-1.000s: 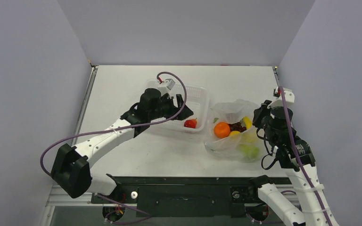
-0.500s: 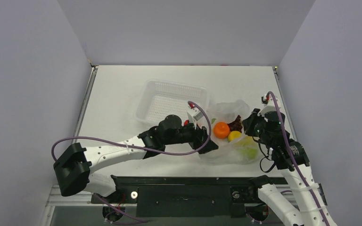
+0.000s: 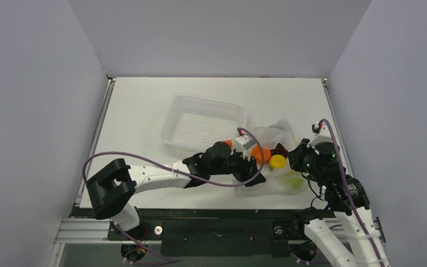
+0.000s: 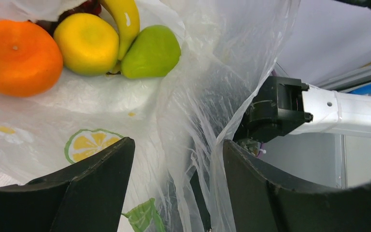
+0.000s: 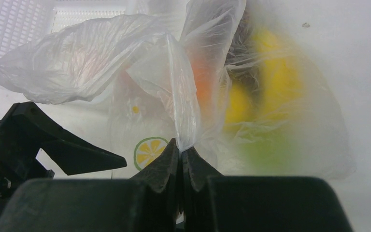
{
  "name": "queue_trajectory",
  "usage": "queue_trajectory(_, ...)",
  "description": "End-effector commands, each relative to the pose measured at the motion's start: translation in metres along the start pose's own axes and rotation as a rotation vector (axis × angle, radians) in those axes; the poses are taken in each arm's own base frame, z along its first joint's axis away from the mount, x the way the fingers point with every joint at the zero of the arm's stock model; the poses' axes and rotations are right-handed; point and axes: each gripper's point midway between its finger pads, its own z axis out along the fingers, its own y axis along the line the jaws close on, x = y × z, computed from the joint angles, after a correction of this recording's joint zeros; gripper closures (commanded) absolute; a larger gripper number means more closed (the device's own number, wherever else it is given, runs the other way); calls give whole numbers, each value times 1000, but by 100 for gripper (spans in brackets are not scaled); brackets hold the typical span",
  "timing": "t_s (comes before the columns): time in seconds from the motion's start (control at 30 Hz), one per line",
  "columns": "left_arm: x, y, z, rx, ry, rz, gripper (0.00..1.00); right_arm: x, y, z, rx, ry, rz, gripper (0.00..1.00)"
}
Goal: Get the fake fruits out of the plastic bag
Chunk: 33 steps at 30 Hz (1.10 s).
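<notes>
The clear plastic bag (image 3: 271, 138) lies right of the basket with fruits in it. In the left wrist view I see the orange (image 4: 17, 55), small yellow fruit (image 4: 88, 43), banana (image 4: 126, 19) and green pear (image 4: 150, 50) lying on the plastic. My left gripper (image 3: 254, 177) is open at the bag's near edge, with a loose fold of the bag (image 4: 198, 121) between its fingers (image 4: 92, 188). My right gripper (image 5: 181, 152) is shut on a pinch of the bag (image 5: 178, 96) at its right side. A small red fruit (image 3: 228, 143) peeks out behind the left wrist.
The white perforated basket (image 3: 200, 119) stands left of the bag, behind my left arm; it also shows in the right wrist view (image 5: 24, 19). The table's near edge and black rail (image 3: 211, 214) run just below both grippers.
My left arm has swung from over the basket to the bag's near edge. My right gripper has moved toward the near edge with the bag's plastic in it.
</notes>
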Motion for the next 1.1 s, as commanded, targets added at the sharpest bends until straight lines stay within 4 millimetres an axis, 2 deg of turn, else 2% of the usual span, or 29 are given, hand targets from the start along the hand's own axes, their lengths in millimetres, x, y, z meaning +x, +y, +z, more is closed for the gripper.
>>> queue_trajectory(0.0,-56,-23,-8,10,-182,54,35,-18,1,-4,20,-37,-11,100)
queue_trajectory(0.17,-72,-30,-34,3,-268,89,33,-21,1,-2,22,-44,-35,100)
queue_trajectory(0.33,-93,-36,-43,-23,-317,102,31,-18,1,2,18,-26,-48,100)
queue_trajectory(0.47,-96,-36,-30,-24,-289,105,32,-19,2,4,15,-32,-50,100)
queue_trajectory(0.63,-94,-30,-7,-41,-267,69,40,-19,4,5,5,-34,-45,100)
queue_trajectory(0.8,-96,7,14,-212,-248,35,55,-17,5,6,-2,-33,-38,100)
queue_trajectory(0.93,-96,29,27,-269,-256,-6,58,-19,6,5,-9,-41,-35,100)
queue_trajectory(0.97,-98,29,29,-267,-263,-16,58,-19,6,5,-8,-41,-36,100)
queue_trajectory(1.0,-93,38,35,-282,-246,-25,58,-19,6,5,-7,-40,-36,100)
queue_trajectory(1.03,-95,37,39,-277,-243,-32,58,-19,6,5,-8,-40,-35,100)
queue_trajectory(1.07,-85,46,46,-298,-210,-40,59,-19,6,4,-9,-43,-35,100)
